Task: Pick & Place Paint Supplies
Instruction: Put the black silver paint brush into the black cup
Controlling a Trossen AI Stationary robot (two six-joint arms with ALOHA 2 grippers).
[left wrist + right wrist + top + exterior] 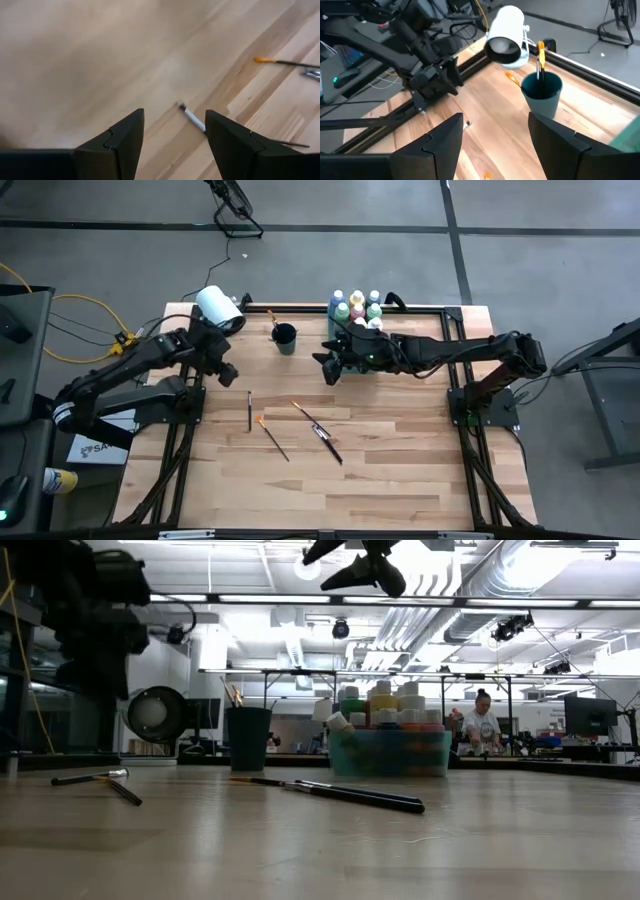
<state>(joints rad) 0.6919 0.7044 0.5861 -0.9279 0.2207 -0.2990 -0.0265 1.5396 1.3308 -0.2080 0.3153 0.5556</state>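
Several thin dark-handled paintbrushes lie flat on the wooden table: one (249,410) near my left gripper, an orange-tipped one (272,437), and two crossing (318,430). Paint bottles (357,308) with white caps stand in a green tray (390,752) at the far edge. My left gripper (226,371) hovers open above the table, tilted down; a brush's silver ferrule end (192,117) shows between its fingers, on the table below. My right gripper (327,369) hangs open in the air in front of the tray, holding nothing.
A dark cup (285,337) holding brushes (540,56) stands at the far middle, with a large white lamp standing left of it. Black frame rails run along the table's left and right edges. The nearest part of the table is bare wood.
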